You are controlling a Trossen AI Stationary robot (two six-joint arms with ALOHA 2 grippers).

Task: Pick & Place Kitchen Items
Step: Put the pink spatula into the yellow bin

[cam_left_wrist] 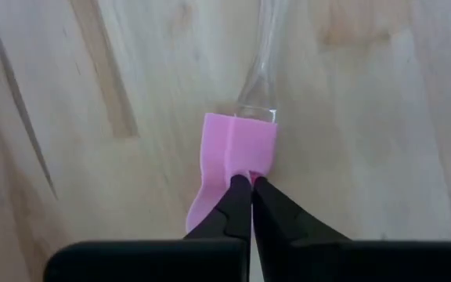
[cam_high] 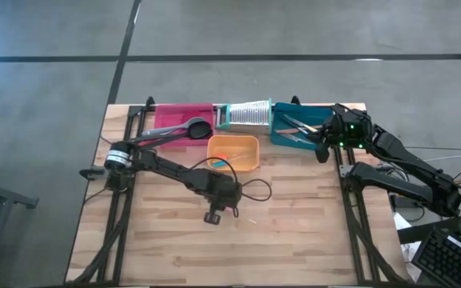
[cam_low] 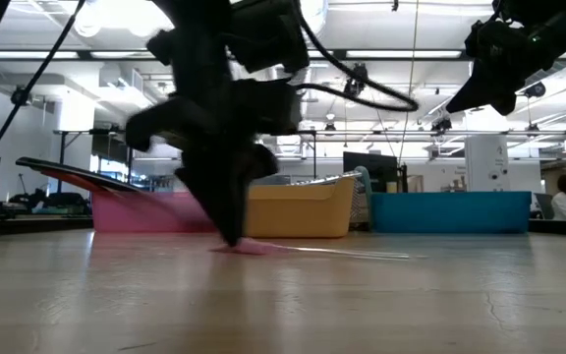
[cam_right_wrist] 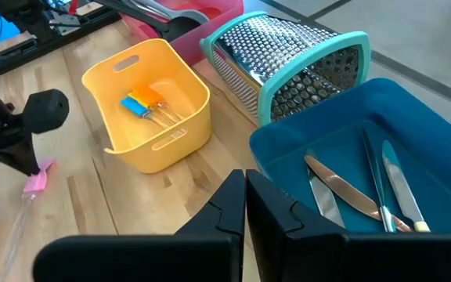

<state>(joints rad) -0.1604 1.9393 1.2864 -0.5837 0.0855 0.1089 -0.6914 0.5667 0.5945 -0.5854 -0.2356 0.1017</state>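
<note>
Left gripper [cam_left_wrist: 250, 184] clamped on pink piece [cam_left_wrist: 237, 149]; lift straight, steady, toward orange tray [cam_high: 250, 160]. Right gripper [cam_right_wrist: 245, 188] shut, waiting.

Even, bright light falls on the pale wooden worktop [cam_high: 294, 232] from overhead, with only faint, soft shadows under the arms. In the low view, rows of ceiling lamps [cam_low: 116, 20] glare white, and the left arm [cam_low: 224, 118] before them shows as a dark, smeared silhouette, blurred at its edges. The near boards there are soft. The left wrist view is sharp on the pink piece [cam_left_wrist: 237, 149]; its clear stem [cam_left_wrist: 263, 47] fades out of focus.
</note>
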